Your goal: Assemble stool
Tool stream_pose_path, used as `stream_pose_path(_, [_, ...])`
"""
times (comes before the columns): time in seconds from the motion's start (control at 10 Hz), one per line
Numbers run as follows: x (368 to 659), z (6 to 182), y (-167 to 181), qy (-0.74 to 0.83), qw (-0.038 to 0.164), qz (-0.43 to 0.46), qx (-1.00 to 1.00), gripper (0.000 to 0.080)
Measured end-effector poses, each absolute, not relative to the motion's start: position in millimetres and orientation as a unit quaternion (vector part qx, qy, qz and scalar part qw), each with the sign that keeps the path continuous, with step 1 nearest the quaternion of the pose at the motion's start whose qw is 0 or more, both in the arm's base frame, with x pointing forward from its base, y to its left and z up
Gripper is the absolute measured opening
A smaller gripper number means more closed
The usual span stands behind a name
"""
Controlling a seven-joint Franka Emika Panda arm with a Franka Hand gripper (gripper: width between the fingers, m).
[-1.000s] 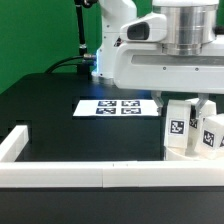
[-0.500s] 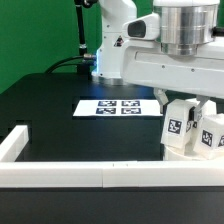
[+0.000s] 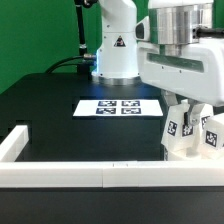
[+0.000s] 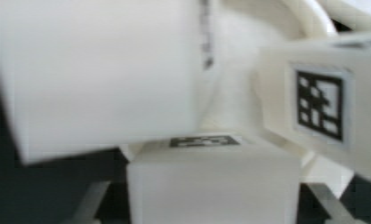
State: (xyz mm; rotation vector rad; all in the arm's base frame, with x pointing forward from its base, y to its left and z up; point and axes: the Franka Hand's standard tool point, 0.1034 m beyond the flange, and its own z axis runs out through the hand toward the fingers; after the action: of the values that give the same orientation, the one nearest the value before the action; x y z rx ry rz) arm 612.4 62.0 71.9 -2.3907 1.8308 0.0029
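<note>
The claw (image 3: 186, 108) hangs low at the exterior view's right, its fingers clenched narrow among the tagged white stool legs (image 3: 178, 130); it seems to be gripping one leg (image 4: 324, 95), though which block sits between the pads cannot be told. The legs stand upright, bunched near the white border rail (image 3: 70, 175), likely so the rail braces them during fitting. Behind them the marker board (image 3: 118, 107) lies flat on the black tabletop (image 3: 50, 100). The round seat shows beneath the legs, though the wrist view is filled by blurred white surfaces.
</note>
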Motion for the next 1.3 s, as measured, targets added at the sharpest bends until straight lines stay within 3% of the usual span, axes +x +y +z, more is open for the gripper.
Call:
stream_pose_path(0.1, [612.6, 72.4, 59.9, 0.655, 0.089, 0.004, -0.75, 0.0337])
stream_pose_path(0.8, [614.4, 73.2, 61.3, 0.818, 0.091, 0.027, -0.567, 0.0337])
stream_pose_path(1.1, [617.1, 71.0, 63.8, 0.905, 0.121, 0.026, -0.406, 0.0337])
stream_pose_path(1.3, [616.8, 70.6, 63.8, 0.901, 0.124, 0.025, -0.415, 0.0337])
